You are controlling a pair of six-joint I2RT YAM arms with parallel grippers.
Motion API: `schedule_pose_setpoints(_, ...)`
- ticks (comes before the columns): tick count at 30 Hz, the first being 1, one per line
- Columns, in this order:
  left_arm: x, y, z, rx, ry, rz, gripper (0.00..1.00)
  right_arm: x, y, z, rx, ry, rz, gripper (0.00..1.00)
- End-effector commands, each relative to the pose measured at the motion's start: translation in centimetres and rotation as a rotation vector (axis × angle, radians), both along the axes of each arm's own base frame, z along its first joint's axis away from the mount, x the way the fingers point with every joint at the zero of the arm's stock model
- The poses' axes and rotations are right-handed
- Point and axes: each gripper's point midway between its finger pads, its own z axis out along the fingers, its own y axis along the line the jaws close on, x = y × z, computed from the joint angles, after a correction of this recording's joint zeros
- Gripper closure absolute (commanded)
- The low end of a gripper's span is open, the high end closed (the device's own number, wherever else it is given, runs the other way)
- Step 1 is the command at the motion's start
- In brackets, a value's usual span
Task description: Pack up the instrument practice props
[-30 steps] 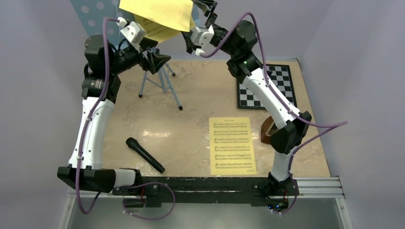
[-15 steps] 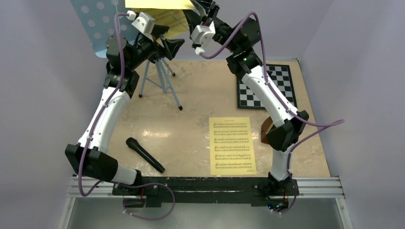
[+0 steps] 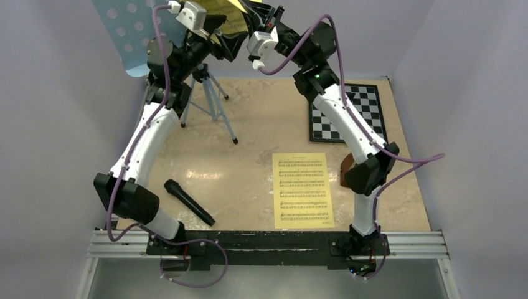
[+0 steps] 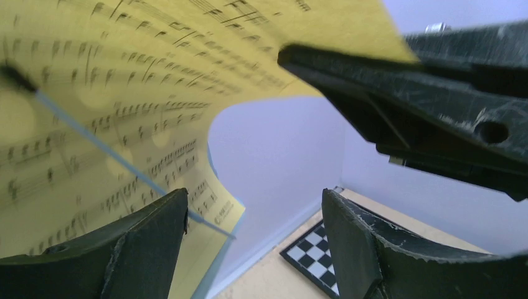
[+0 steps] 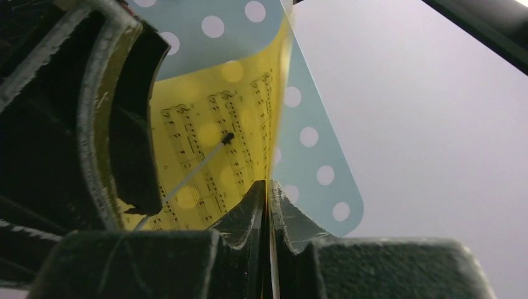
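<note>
Two yellow pages to pack, plus stand and metronome. Far left and high: light-blue perforated tray (image 3: 124,31) on its tripod (image 3: 210,106), standing at the back of the surface (image 3: 261,124). Below it, near the front, a black microphone (image 3: 188,202) lying flat.

Next, left end effector (image 4: 254,199) raised to the tray, fingers spread wide, gripping nothing. Just right of it, curled yellow sheet (image 5: 212,137) against the tray, with a thin blue retaining wire (image 4: 112,156) across its face, pinched at the edge by right end effector (image 5: 268,187), fingers pressed together on the paper. Thin, light, floppy stuff; likely to crease or tear if tugged against that wire, so best held at the margin and slid out gently.

Further right, second yellow sheet (image 3: 303,190) flat on the surface; probably easiest nipped at a corner. Just beside it, brown metronome (image 3: 346,168), largely hidden behind the right arm. Chessboard (image 3: 361,112) at back right.

Printed staves on both pages; no title, brand or label readable.
</note>
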Motion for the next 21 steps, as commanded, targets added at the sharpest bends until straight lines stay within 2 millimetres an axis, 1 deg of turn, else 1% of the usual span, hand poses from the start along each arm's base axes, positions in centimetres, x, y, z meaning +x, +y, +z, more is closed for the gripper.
schedule_pose_setpoints(1,-1.0,-0.2,5.3,-0.03,-0.161,0.007,0.18,-0.9,-1.6,3.0,0.067,-0.045,-0.013,0.93)
schedule_pose_setpoints(5,-0.4,-0.5,5.5,-0.012,-0.17,0.012,0.2,-0.8,-1.9,3.0,0.07,-0.042,-0.018,0.97)
schedule_pose_setpoints(8,0.0,-0.8,5.3,-0.001,-0.165,0.007,0.22,-0.7,-1.9,3.0,0.071,-0.036,-0.018,1.0)
schedule_pose_setpoints(13,-0.2,-1.5,5.0,0.025,-0.171,-0.024,0.3,-0.8,-2.0,3.2,0.077,-0.042,-0.022,1.0)
schedule_pose_setpoints(17,-0.7,-2.3,4.8,0.053,-0.184,-0.064,0.4,-0.9,-2.4,3.9,0.098,-0.044,-0.032,1.0)
schedule_pose_setpoints(18,-0.8,-2.4,4.8,0.057,-0.186,-0.071,0.41,-0.9,-2.6,4.2,0.107,-0.045,-0.037,1.0)
schedule_pose_setpoints(19,-1.0,-2.4,4.8,0.056,-0.183,-0.075,0.4,-1.0,-2.7,4.5,0.115,-0.047,-0.039,1.0)
schedule_pose_setpoints(21,-1.3,-1.8,4.7,0.027,-0.152,-0.05,0.34,-1.1,-3.0,4.9,0.125,-0.051,-0.046,1.0)
